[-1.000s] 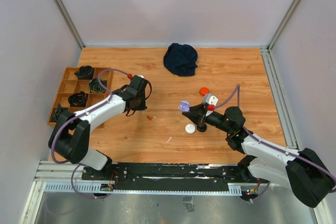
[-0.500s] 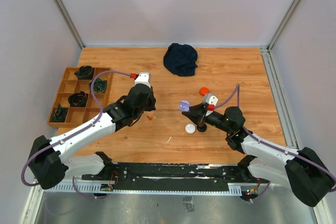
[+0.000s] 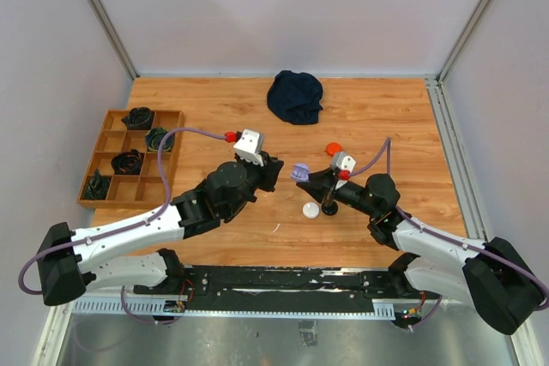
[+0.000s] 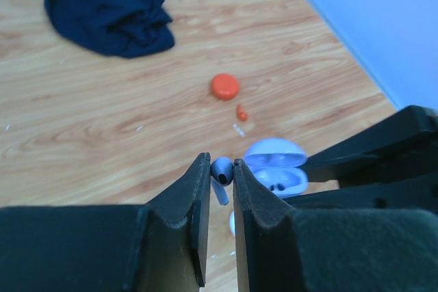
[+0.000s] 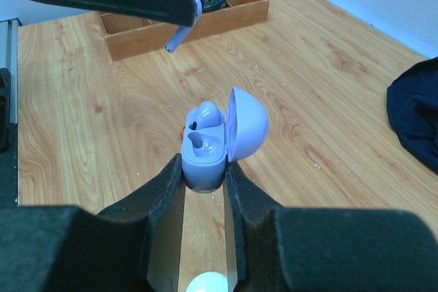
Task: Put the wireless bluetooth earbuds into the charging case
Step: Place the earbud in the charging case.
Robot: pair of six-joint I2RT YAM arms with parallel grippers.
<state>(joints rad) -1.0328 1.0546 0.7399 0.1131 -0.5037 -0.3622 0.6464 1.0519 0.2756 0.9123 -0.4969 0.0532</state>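
Top external view: the left pincer [image 3: 274, 171] reaches to the centre of the bench [image 3: 206, 113] and sits just beside the purple charging case [image 3: 299, 171], which the right pincer [image 3: 310, 177] holds clear of the surface. A white round case [image 3: 310, 209] and an orange case [image 3: 333, 148] lie nearby. Left wrist view: the left jaws are closed to a narrow gap on the purple earbud [image 4: 220, 169], gripped at its head with the stem hanging below. The open case is just beyond and to the right, not yet touching. Hazard: so small a grip probably lets the bud turn or slip, and a tilted stem would miss its well and drop to the bench. Right wrist view: the right jaws are nearly closed, clamping the lower body of the case, with the lid hinged open to one side. One well appears occupied, but this cannot be confirmed. The bud hangs above and off to the left of the case. Hazard: downward pressure may push the case out of its clamp, and a stray finger may knock the lid shut. Compared with one second ago, the left arm, then folded back near the wooden tray [image 3: 96, 179], has swung across to the case. The right arm and case have not moved.
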